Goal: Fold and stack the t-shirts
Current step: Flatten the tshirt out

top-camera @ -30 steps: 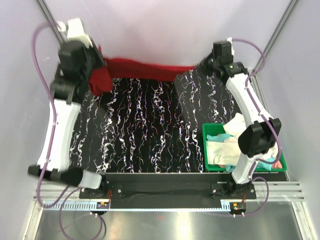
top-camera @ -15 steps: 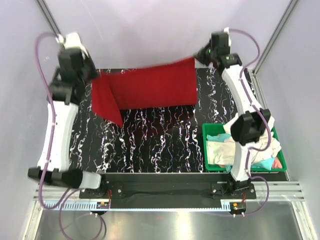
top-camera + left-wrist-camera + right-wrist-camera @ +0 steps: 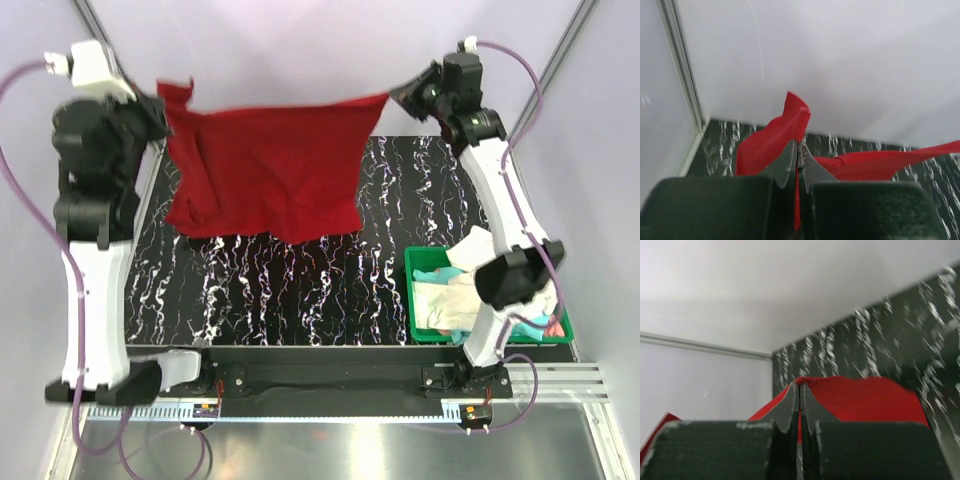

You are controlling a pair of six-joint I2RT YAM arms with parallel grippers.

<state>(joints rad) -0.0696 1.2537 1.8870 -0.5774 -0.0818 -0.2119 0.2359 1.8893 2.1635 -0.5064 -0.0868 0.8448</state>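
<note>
Top external: the red shirt (image 3: 270,170) is held spread in the air above the far half of the table (image 3: 330,290), pinched at its upper corners. The left gripper (image 3: 158,108) is clamped on the left corner, the right gripper (image 3: 397,96) on the right; cloth is seen between the closed fingers in both wrist views. Other shirts (image 3: 452,298) are heaped in the green bin (image 3: 412,295) at near right.
</note>
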